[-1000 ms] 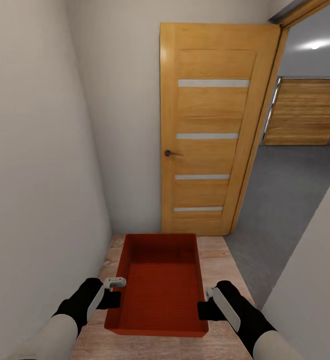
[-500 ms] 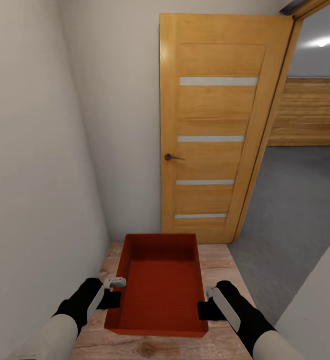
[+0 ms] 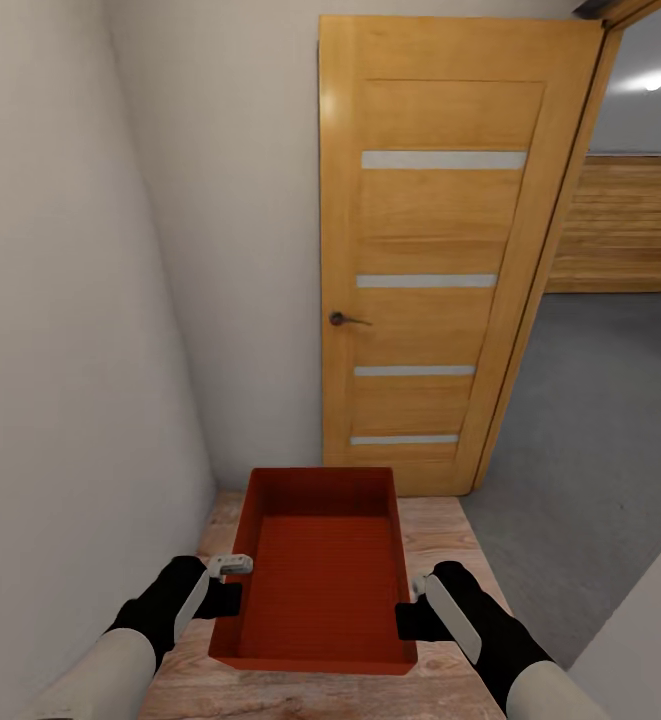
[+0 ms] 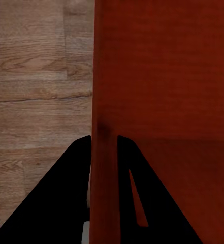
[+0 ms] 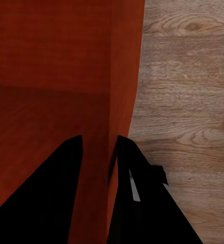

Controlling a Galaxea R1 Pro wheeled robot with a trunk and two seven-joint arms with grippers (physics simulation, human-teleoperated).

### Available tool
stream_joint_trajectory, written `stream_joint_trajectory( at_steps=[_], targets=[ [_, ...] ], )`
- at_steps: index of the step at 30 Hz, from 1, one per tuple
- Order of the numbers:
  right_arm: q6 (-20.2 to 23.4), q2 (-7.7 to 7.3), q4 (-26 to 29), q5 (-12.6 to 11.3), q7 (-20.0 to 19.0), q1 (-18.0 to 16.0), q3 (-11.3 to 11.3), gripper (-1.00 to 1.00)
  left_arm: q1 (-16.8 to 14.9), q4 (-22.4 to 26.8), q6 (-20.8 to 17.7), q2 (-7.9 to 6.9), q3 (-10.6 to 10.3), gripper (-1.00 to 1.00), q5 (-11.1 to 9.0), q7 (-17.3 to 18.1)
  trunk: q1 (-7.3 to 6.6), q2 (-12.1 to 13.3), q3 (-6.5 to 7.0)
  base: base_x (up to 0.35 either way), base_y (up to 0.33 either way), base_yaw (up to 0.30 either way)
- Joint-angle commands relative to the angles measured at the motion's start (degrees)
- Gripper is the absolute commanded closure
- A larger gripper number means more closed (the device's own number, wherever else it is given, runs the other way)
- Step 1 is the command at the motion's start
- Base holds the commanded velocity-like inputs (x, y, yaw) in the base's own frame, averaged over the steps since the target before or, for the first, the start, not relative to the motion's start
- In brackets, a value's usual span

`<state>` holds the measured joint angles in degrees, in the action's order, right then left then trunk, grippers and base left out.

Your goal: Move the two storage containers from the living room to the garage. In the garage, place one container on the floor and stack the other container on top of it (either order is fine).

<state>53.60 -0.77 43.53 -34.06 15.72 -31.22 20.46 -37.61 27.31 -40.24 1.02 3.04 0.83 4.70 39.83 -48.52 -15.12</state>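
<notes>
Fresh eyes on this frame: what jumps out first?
The red-orange storage container, held low at center with the left hand and right hand each pinching a side wall. Behind it stands an open wooden door, with grey concrete floor through the doorway at right.

container (image 3: 315, 575): smooth matt red plastic | floorboards (image 3: 435, 525): light grained wood | door (image 3: 430, 260): satin orange wood
</notes>
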Motion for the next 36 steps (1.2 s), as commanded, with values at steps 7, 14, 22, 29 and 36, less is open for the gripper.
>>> stream_joint_trajectory(
  at_steps=[7,14,22,29,36],
  targets=[
    [-0.07,0.06,0.15,-0.66,0.19,-0.07,0.20,1.00,-0.02,-0.06,-0.28,0.12,0.63,1.00,1.02,0.67,0.01,-0.06,-0.04,0.002,0.000,-0.095],
    [-0.07,0.07,0.15,-0.61,0.19,-0.07,0.20,1.00,-0.03,-0.06,-0.28,0.12,0.58,1.00,1.02,0.67,0.01,-0.06,0.12,0.000,0.000,-0.259],
    [-0.07,0.07,0.15,-0.64,0.20,-0.07,0.20,1.00,-0.01,-0.06,-0.28,0.12,0.61,1.00,1.02,0.67,0.01,-0.06,0.31,0.000,0.000,-0.258],
    [-0.07,0.07,0.15,-0.64,0.19,-0.07,0.20,1.00,-0.03,-0.06,-0.28,0.12,0.64,1.00,1.02,0.67,0.01,-0.06,0.35,0.012,0.010,-0.058],
    [-0.07,0.07,0.15,-0.64,0.20,-0.07,0.20,1.00,-0.01,-0.06,-0.28,0.12,0.62,1.00,1.02,0.67,0.01,-0.06,0.35,0.192,0.168,-0.003]
  ],
)
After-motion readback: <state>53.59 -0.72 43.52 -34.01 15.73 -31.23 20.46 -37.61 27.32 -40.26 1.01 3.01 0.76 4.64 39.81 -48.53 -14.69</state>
